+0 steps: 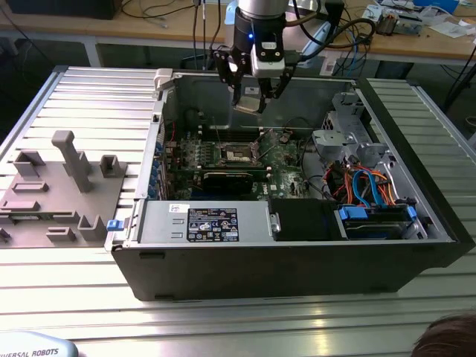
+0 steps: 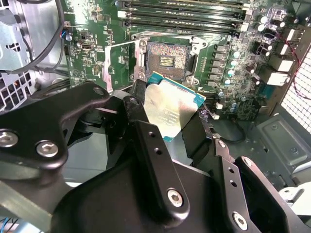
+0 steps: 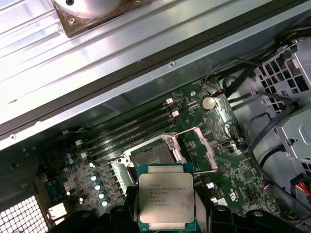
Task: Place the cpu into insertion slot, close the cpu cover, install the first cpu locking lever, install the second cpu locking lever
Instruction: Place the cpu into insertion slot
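The cpu (image 3: 166, 201) has a silver-grey top and a teal-green rim. The board (image 3: 243, 179) is green and the pincer (image 2: 167, 114) black. Cables (image 1: 364, 182) are blue and orange, the case (image 1: 260, 268) dark grey, the tabletop (image 1: 97, 97) ribbed silver.

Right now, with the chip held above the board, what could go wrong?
The gripper holds the cpu by its edges above the open socket; their edges look unaligned in the first wrist view, so it might seat askew on the contacts. The raised cpu cover stands beside the socket and could be struck.
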Robot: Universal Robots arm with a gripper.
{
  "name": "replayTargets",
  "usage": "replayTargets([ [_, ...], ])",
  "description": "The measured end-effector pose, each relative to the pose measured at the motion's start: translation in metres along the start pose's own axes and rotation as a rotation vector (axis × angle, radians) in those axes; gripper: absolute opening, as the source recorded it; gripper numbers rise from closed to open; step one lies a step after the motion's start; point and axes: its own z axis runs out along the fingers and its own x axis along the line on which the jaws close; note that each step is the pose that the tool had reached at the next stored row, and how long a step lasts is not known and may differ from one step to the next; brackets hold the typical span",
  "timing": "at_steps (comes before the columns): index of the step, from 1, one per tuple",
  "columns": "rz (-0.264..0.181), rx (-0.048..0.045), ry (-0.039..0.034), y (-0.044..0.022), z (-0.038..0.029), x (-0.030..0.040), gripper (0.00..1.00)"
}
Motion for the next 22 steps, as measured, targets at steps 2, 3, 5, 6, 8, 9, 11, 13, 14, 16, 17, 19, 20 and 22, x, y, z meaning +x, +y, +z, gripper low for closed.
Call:
replayTargets([
  [2,0.005,0.0001,-0.0004,0.0,0.0,0.0,0.55],
  [3,0.008,0.0002,-0.0006,0.0,0.0001,0.0,0.55],
  [5,0.014,0.0002,-0.001,0.0,0.0001,0.0,0.55],
  [6,0.015,0.0003,-0.0011,0.0,0.0002,0.0,0.55],
  [8,0.022,0.0004,-0.0016,0.0,0.0002,0.0,0.55],
  [9,0.024,0.0005,-0.0018,0.0,0.0002,0.0,0.55],
  [11,0.028,0.0006,-0.0021,0.0,0.0003,0.0,0.55],
  [13,0.033,0.0007,-0.0024,0.0,0.0003,0.0,0.55],
  [14,0.037,0.0008,-0.0027,0.0,0.0003,0.0,0.55],
  [16,0.041,0.0009,-0.0031,0.0,0.0004,0.0,0.55],
  [17,0.044,0.001,-0.0033,0.0,0.0004,0.0,0.55],
  [19,0.047,0.0011,-0.0035,0.0,0.0004,0.0,0.55],
  [20,0.049,0.0012,-0.0038,0.0,0.0005,0.0,0.55],
  [22,0.053,0.0014,-0.0041,0.0,0.0005,0.0,0.55],
])
